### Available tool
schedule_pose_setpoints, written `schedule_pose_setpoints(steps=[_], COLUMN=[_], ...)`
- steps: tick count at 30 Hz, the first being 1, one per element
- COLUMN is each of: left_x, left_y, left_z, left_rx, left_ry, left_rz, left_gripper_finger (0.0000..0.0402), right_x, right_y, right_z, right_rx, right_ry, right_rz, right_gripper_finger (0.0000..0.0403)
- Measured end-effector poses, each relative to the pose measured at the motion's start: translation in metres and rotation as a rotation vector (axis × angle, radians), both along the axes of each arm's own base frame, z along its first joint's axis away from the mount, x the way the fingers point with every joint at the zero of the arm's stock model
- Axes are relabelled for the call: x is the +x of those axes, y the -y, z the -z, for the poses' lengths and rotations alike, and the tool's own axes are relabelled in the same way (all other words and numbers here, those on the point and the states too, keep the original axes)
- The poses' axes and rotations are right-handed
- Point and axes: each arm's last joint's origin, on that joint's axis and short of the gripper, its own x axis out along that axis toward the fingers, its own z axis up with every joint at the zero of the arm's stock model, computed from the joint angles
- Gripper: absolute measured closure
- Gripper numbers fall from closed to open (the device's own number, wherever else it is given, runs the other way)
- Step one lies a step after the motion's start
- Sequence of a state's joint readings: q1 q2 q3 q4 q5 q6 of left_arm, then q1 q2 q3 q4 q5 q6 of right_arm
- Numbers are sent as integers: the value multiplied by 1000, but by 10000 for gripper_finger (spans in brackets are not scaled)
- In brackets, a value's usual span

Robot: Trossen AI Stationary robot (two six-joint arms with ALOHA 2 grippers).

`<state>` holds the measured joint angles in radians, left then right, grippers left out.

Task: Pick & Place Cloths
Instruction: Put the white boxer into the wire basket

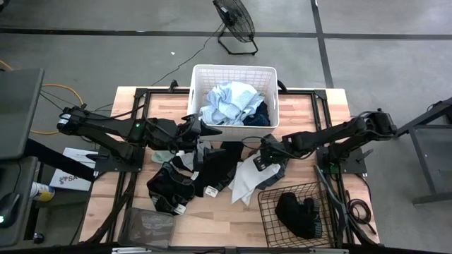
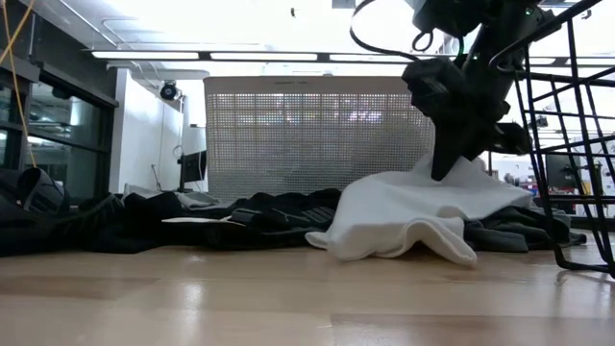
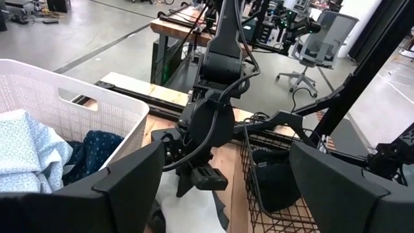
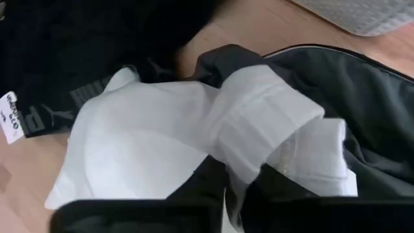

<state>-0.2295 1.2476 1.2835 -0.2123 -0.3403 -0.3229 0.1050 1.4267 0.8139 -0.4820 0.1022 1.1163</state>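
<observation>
At centre frame we are pinching the soft white-grey fabric cloth (image 1: 247, 180) in our closed right gripper (image 1: 269, 161), nearer than our spread-open left gripper (image 1: 205, 131), with the white plastic laundry basket (image 1: 233, 70) lying above.

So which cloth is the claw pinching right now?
The white cloth, lying in the middle of the table. The right claw is shut on a fold of it, while the black clothes beside it lie untouched.
</observation>
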Motion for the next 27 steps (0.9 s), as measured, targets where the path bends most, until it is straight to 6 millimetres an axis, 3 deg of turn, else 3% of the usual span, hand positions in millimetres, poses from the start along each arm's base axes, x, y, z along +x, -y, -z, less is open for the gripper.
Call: schedule_pose_setpoints(steps=[6, 11, 19, 27], left_x=[0, 0, 0, 0], left_y=[0, 0, 0, 0], left_z=[0, 0, 0, 0], left_rx=[0, 0, 0, 0], left_ry=[0, 0, 0, 0], left_rz=[0, 0, 0, 0], left_gripper_finger=[73, 73, 73, 73], right_x=[-5, -19, -62, -107], right_y=[0, -3, -6, -5], right_z=[-16, -48, -104, -141], right_rx=[28, 46, 98, 133], right_ry=[73, 227, 512, 753], right_rz=[-23, -46, -100, -215], right_gripper_finger=[395, 397, 397, 398])
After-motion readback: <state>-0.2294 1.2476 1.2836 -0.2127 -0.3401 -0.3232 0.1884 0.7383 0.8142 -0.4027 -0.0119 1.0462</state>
